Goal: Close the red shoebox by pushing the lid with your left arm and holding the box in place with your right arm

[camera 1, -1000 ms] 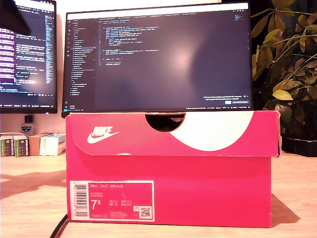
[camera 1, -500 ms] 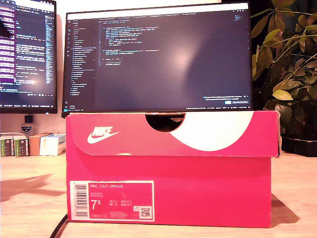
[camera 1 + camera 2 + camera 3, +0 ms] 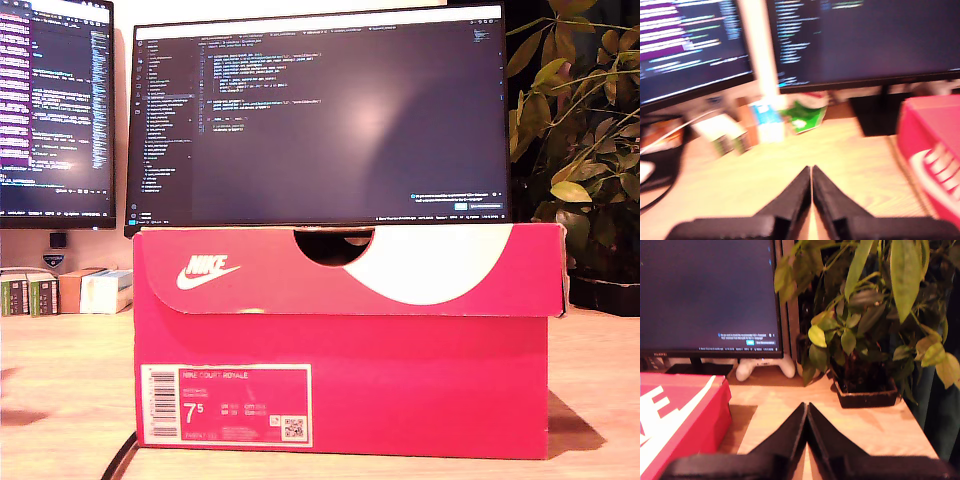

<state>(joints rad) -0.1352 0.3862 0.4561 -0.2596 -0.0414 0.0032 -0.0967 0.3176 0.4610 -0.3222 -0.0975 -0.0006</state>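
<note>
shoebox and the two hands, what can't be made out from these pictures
- Inside of the shoebox: hidden in every view by its shut lid.
- Small print on the box label: too small in the exterior view.
- Small boxes by the monitors: blurred in the first wrist view.
- My first hand and my second hand: out of the exterior view's frame.

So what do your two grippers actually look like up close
My first gripper and my second gripper look alike: matte black, each with two wedge-shaped fingers tapering to a point from a broad black base. No cables or markings show.
</note>
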